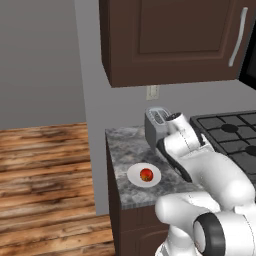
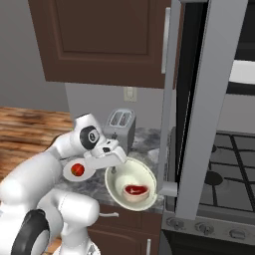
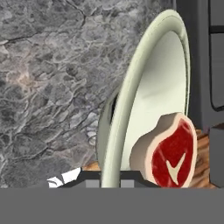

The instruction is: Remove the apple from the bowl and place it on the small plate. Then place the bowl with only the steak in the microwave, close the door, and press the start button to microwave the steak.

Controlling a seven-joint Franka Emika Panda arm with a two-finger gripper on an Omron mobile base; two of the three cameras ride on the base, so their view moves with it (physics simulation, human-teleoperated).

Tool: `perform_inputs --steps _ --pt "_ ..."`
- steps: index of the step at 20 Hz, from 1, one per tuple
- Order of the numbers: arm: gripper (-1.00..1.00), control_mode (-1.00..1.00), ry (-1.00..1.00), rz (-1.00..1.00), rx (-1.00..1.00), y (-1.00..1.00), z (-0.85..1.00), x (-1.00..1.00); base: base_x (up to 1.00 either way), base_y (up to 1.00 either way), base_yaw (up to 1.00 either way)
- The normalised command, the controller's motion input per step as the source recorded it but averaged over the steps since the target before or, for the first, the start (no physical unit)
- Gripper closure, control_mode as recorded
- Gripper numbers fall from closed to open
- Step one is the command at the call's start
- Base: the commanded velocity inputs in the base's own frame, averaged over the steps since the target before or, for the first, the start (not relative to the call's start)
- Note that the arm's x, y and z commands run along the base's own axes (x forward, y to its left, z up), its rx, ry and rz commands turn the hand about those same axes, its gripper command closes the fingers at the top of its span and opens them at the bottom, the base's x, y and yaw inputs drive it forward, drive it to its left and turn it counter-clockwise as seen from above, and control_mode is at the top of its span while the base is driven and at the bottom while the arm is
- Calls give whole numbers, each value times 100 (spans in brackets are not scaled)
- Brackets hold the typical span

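Beside open door (image 2: 191, 107), tool (image 3: 110, 179) clenched on bowl (image 2: 130, 184) rim — bowl lifted off tabletop (image 1: 125, 145), tipped, steak (image 2: 136, 190) inside, likely bound for microwave. Apple (image 1: 146, 174) already on small plate (image 1: 134, 175) — parked clear so steak heats alone.

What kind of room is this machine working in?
A kitchen, rendered rather than real: a toaster on a stone counter, a gas stove beside it, wooden cabinets above.
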Motion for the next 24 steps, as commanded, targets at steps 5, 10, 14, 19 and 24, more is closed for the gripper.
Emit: perform_inputs --steps 5,10,14,19,24 --pt "100 -100 -8 0 -8 0 63 -33 0 0 0" --pt "100 -100 -5 0 -11 0 71 -9 0 0 0" --pt "100 -100 -1 5 -15 0 79 0 0 0 0" --pt "100 -100 0 14 -18 11 64 -9 0 0 0" --pt "100 -100 0 29 -17 50 39 -32 0 0 0"
